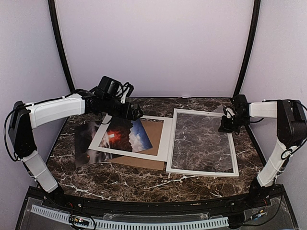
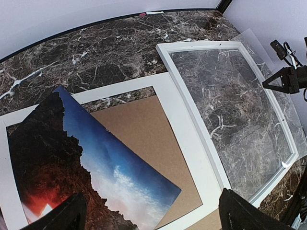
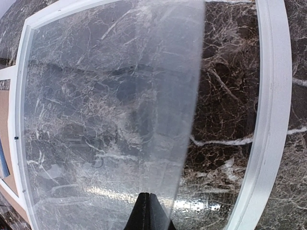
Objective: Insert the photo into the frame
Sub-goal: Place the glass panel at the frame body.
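Left gripper (image 2: pixel 153 201), fingers spread wide and empty, hovers over the photo (image 1: pixel 125 135) lying askew on a white mat (image 1: pixel 163 139) and brown board (image 1: pixel 154 128); to the right, the frame (image 1: pixel 201 171) lies flat, with the right gripper (image 1: pixel 224 125) pinched shut on a clear sheet (image 3: pixel 110 120) over it.

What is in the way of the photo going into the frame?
A clear plastic sheet, pinched by the right tool, covers much of the opening of the frame. The photo lies apart, on the white mat board.
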You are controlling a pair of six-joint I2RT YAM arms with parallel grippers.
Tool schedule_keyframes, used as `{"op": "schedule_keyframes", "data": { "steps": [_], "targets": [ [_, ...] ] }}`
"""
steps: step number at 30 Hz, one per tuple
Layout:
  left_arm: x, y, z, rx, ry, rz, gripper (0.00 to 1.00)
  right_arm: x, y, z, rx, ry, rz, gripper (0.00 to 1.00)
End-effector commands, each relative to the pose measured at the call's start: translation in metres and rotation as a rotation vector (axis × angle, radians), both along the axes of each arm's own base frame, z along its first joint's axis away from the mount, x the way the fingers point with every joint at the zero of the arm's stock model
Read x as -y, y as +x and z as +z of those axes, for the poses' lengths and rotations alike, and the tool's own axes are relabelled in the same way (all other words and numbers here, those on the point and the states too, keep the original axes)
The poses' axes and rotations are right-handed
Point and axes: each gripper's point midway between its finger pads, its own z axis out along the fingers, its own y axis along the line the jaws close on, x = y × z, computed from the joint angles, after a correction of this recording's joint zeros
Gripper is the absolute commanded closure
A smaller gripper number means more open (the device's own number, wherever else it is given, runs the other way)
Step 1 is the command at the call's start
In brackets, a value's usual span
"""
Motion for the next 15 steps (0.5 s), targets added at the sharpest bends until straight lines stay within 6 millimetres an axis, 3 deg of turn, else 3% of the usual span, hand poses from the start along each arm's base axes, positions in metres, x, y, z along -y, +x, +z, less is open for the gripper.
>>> {"op": "schedule_keyframes", "data": {
  "steps": [1, 15],
  "targets": [
    [-0.0013, -0.0068, 0.0092, 0.019, -0.004, -0.011, 0.01, 0.0062, 0.0039, -0.0030, -0.008, -0.026, 0.001, 1.00],
    [-0.0021, -0.0077, 0.0071, 0.014, -0.001, -0.010, 0.01, 0.0049, 0.0067, -0.0016, 0.002, -0.014, 0.006, 1.00]
  ]
}}
